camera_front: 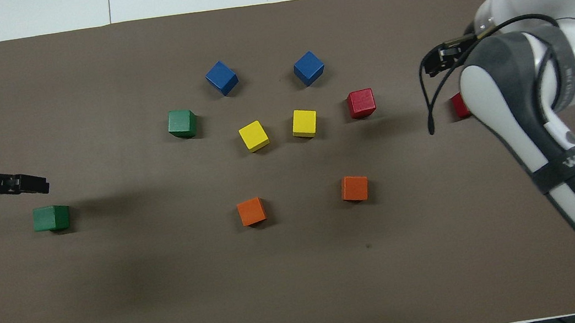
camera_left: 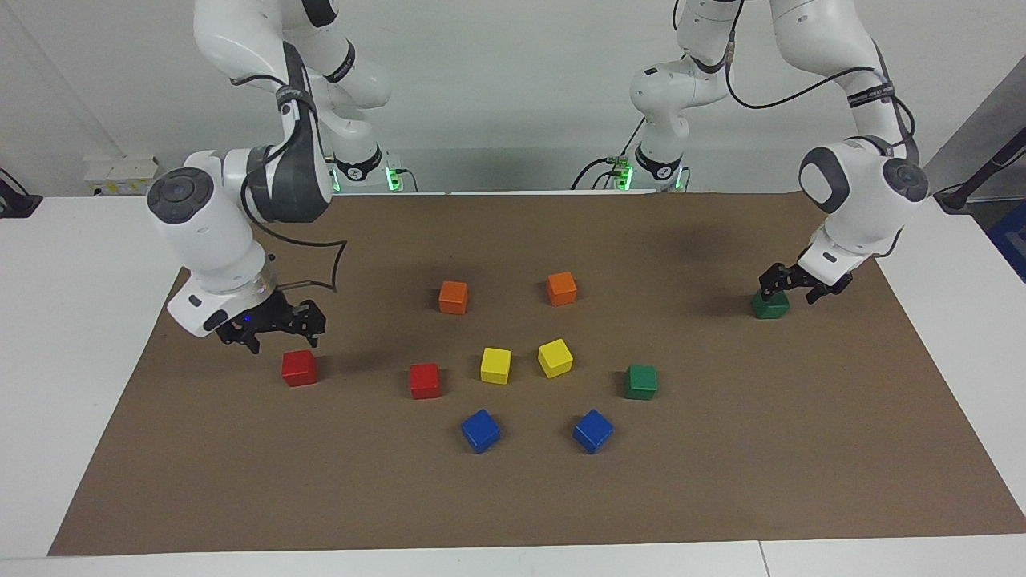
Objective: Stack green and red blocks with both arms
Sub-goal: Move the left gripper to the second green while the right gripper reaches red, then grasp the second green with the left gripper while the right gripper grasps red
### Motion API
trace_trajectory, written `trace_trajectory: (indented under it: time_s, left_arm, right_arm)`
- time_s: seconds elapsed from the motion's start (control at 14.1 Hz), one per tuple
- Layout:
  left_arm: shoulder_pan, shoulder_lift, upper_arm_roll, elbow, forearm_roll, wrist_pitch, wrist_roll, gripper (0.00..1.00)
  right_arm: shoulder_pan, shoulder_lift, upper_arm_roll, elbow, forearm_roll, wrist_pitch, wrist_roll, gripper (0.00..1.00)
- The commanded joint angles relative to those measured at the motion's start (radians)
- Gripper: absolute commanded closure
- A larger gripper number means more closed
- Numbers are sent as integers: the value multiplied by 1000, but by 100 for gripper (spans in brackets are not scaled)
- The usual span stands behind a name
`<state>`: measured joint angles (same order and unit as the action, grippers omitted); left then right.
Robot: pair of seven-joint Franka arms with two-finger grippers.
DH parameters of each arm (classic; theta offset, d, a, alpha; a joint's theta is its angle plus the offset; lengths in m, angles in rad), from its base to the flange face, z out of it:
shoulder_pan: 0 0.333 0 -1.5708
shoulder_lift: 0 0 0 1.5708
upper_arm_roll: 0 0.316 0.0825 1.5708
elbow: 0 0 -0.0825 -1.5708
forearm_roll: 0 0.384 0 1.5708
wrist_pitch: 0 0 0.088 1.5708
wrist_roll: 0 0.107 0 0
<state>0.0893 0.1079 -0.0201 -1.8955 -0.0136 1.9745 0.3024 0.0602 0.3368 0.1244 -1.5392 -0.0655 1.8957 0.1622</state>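
The left gripper point(camera_left: 792, 284) hangs with jaws wide just over a green block point(camera_left: 770, 305) lying flat at the left arm's end of the brown mat point(camera_left: 513, 497), holding nothing. The right gripper point(camera_left: 272, 324) is likewise spread and empty, over a red block point(camera_left: 299, 368) at the right arm's end. A second red block point(camera_left: 424, 381) and second green block point(camera_left: 640, 381) sit square among the middle cubes. As cubes, none has a long axis.

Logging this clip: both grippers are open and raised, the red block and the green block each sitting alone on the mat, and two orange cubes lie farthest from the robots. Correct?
Not quite. The overhead view shows the orange cubes nearest the robots; the blue cubes lie farthest. The rest holds.
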Motion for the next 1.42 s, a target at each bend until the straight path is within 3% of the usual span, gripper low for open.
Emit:
trace_trajectory:
  time_s: [0.0,0.21,0.5,0.78,1.35]
  left_arm:
    - [-117,104,8,179,-12,-74,-55,0]
    - [-229,142,9,196,-75,-30,-165,0]
    - [-345,246,11,225,-85,90,-287,0]
    - [-375,320,9,240,-85,167,-309,0]
    - [-387,380,8,247,-89,270,-310,0]
  right_arm:
    - [68,73,1,69,-24,-10,132,1]
    - [112,114,1,76,-25,64,177,1]
    - [127,160,1,64,-24,150,206,2]
    - [136,191,3,47,-19,218,243,2]
    - [142,169,3,-151,-20,407,237,4]
